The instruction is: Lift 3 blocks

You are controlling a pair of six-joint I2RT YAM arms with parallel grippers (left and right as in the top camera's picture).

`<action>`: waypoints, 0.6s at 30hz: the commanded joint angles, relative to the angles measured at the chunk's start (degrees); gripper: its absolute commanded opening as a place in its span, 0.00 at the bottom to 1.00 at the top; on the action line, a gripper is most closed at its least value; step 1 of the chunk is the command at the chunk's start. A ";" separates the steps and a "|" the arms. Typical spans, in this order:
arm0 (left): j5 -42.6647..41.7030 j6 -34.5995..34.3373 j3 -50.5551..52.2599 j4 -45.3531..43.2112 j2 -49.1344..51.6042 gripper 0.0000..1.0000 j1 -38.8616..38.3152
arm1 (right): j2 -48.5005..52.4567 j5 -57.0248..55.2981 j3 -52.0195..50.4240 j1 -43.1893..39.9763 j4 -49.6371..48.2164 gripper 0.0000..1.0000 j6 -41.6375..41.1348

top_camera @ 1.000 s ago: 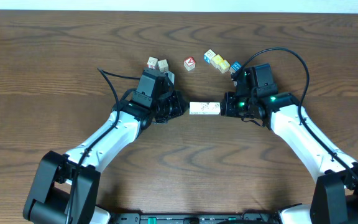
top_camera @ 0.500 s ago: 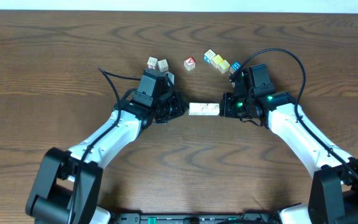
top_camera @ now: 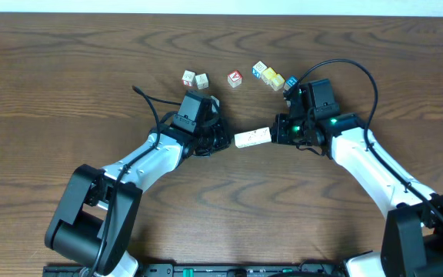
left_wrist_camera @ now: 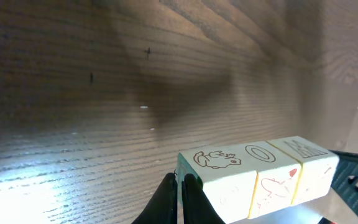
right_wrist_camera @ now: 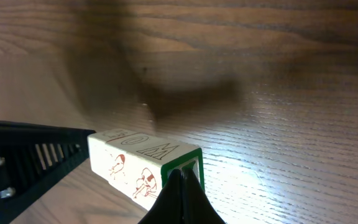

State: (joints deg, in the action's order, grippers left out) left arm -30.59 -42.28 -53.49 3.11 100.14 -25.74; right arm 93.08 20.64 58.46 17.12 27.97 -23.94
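The three blocks (top_camera: pixel 254 137) formed one row, its long axis running between the left gripper (top_camera: pixel 229 139) and right gripper (top_camera: pixel 275 132), each with fingers closed together and butted against an opposite end, equally near.

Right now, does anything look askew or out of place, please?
The row of three blocks, pinched end to end between the shut jaws of the left gripper and right gripper, sits slanted across the wood grain.
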 commanded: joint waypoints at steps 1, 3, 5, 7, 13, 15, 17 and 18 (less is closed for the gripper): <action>-5.16 -0.94 -2.19 -1.75 -0.57 0.07 -1.99 | 2.89 7.26 0.68 2.54 -0.50 0.01 -0.70; -5.16 -0.94 -2.19 -1.75 -0.57 0.07 -2.01 | 3.82 7.26 0.68 2.67 -0.74 0.01 -0.68; -4.92 -0.92 -2.19 -1.70 -0.57 0.07 -2.01 | 4.61 7.26 0.68 2.93 -1.25 0.01 -0.70; -4.74 -0.92 -2.19 -1.62 -0.50 0.07 -2.01 | 4.98 7.23 0.68 3.02 -1.60 0.01 -0.70; -4.76 -0.94 -2.19 -1.73 0.79 0.07 -2.01 | 5.05 6.80 0.68 3.06 -1.60 0.01 -0.70; -4.76 -0.94 -2.19 -1.73 1.38 0.07 -2.01 | 5.07 6.75 0.68 3.21 -1.60 0.01 -0.68; -4.76 -0.96 -2.19 -1.73 2.10 0.07 -2.01 | 5.09 6.51 0.68 3.34 -1.60 0.01 -0.68; -4.76 -0.96 -2.19 -1.73 2.32 0.07 -2.01 | 5.09 6.36 0.68 3.41 -1.57 0.01 -0.68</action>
State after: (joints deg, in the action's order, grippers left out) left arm -29.76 -42.68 -53.49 2.48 101.16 -25.74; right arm 97.91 19.44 58.43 17.23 27.20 -23.92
